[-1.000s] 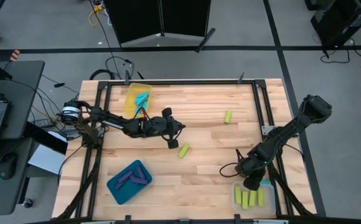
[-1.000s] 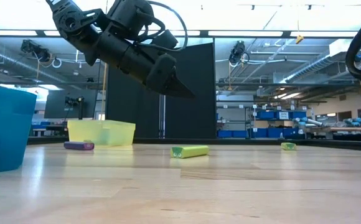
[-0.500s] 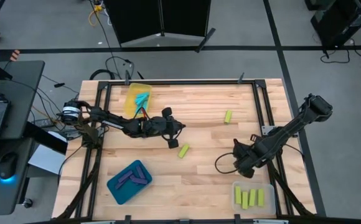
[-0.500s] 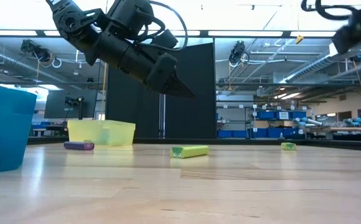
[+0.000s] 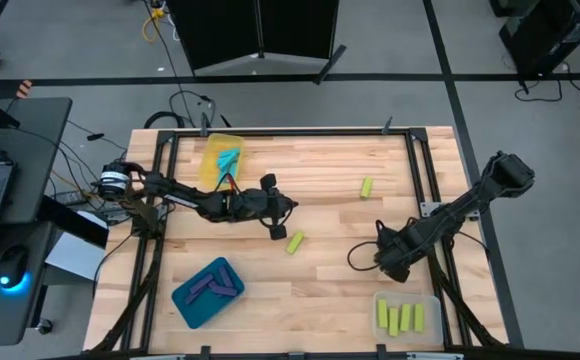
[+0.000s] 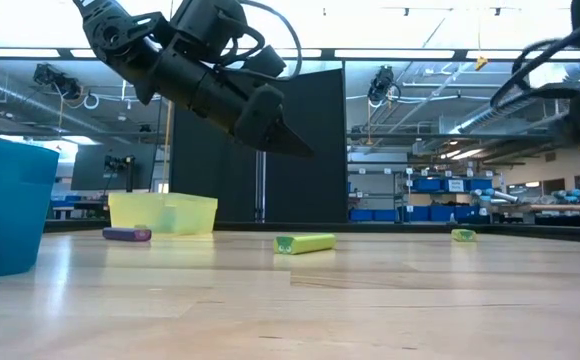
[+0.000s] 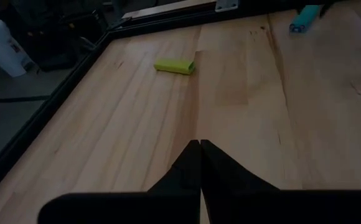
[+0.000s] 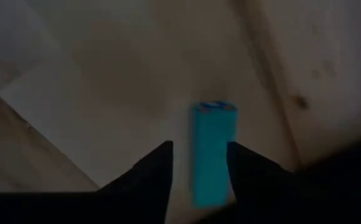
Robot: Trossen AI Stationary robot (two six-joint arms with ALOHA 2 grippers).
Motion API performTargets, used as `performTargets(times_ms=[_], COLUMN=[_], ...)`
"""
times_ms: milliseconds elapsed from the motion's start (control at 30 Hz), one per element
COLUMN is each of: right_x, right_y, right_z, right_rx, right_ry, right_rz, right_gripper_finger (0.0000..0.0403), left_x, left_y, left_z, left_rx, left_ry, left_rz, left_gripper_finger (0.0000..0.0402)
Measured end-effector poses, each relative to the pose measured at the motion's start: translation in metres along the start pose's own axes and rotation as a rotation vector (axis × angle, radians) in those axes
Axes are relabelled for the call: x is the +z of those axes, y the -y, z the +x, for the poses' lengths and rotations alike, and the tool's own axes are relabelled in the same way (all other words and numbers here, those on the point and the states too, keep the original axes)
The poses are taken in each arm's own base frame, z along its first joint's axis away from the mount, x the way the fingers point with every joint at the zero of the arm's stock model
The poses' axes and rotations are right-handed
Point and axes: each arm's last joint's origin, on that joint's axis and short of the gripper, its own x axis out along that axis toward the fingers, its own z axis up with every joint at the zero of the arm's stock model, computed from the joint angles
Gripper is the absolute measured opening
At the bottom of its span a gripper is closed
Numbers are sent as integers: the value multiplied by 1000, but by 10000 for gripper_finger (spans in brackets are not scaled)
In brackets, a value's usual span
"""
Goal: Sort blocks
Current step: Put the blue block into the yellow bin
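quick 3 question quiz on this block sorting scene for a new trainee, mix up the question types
1. Multiple choice: what colour are the blocks in the clear tray? A purple, B yellow-green, C cyan.
2. True or false: the left gripper, hanging above the table's middle, is open.
3. Fill in: the block seen between the right gripper's open fingers is ____ in colour.

Key: 1 B; 2 false, its fingers are pressed together; 3 cyan.
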Motion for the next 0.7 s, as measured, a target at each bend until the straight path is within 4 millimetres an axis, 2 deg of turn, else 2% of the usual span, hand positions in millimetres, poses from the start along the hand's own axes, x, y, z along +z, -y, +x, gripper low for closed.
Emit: performTargets(times_ms=[167,367,533,700], right_x=[5,6,6,6], right_y=[6,12,13,12], right_z=[14,22,26,26], right_rx=[26,17,27,43], right_ry=[-2,-12,-22,-21], right_rz=[-17,-23,-38,-55], right_gripper_finger=[191,194,172,115], left_x=[0,0,0,0], left_y=[0,0,0,0], left_z=[0,0,0,0], left_rx=[0,-1,-1,-2], left_ry=[0,-1,-3,5], left_rz=[0,-2,-6,-18], left_gripper_finger=[8,8,8,8])
